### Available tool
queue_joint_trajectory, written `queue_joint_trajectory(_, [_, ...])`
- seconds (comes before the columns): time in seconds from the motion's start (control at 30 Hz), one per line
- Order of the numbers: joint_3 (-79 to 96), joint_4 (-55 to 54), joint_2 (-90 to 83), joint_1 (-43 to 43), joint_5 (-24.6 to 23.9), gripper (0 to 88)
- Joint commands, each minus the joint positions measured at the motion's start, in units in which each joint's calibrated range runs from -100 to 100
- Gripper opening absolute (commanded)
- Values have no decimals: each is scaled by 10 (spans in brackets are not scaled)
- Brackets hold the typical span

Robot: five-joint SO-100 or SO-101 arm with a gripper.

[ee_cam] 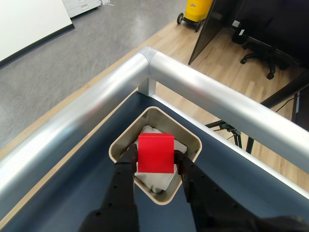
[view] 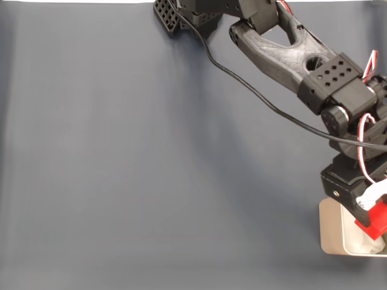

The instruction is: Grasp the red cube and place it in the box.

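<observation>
Pincer (ee_cam: 154, 157) clamping red cube (ee_cam: 155, 153), above box (ee_cam: 193, 140)

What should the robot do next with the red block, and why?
Probably open the gripper and let go. In the wrist view the red cube is pinched between the two fingers right over the box, and the fixed view also shows the cube above the box at the table's edge. Dropping it now should land it inside; lowering a little first might be gentler.

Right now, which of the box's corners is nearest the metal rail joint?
In the wrist view, the box corner at the picture's top, by the rail joint. The opposite corner lies under the tool holding the red cube.
</observation>
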Motion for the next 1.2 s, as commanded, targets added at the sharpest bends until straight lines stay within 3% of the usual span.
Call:
queue_joint_trajectory(0.0, [-44,-2,-15,-7,-3,26])
queue_joint_trajectory(0.77, [-48,11,-16,-7,-10,28])
queue_joint_trajectory(0.8, [-48,11,-16,-7,-11,48])
queue_joint_trajectory(0.93, [-48,6,-16,-5,-11,284])
queue_joint_trajectory(1.17, [-48,-9,-17,-4,-5,350])
